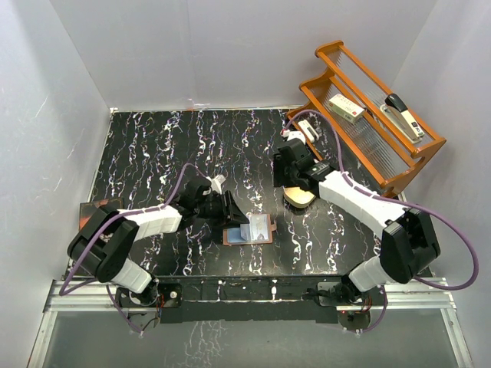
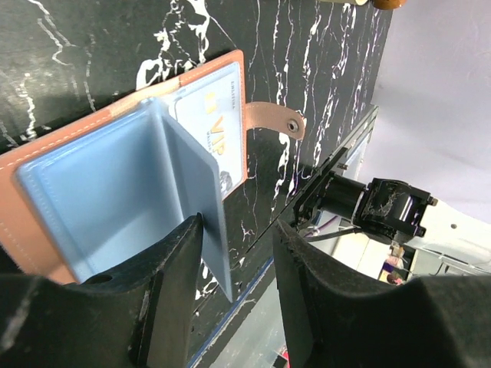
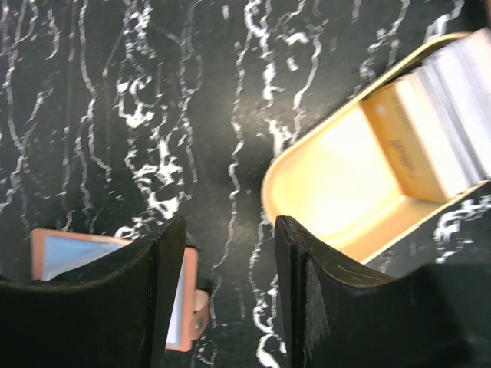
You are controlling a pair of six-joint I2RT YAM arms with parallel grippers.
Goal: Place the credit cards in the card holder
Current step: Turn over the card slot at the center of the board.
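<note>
The reddish-brown card holder point(image 2: 46, 153) lies open on the black table, its snap tab point(image 2: 272, 119) pointing right. A light blue-white card point(image 2: 211, 123) marked VIP sits in its right pocket. One pale blue inner flap point(image 2: 196, 184) stands upright. My left gripper point(image 2: 238, 230) is open around that flap's near edge, which rests against the left finger. In the top view the holder point(image 1: 249, 232) is just right of this gripper point(image 1: 232, 208). The orange-gold card point(image 3: 403, 142) lies in the tan dish point(image 3: 330, 184) under some pale cards. My right gripper point(image 3: 230, 226) hangs open and empty, between dish and holder point(image 3: 46, 249).
A wooden rack point(image 1: 376, 130) at the back right holds a stapler point(image 1: 404, 115) and a white box point(image 1: 347, 107). A dark booklet point(image 1: 96, 207) lies at the table's left edge. The table's near edge runs close in front of the holder.
</note>
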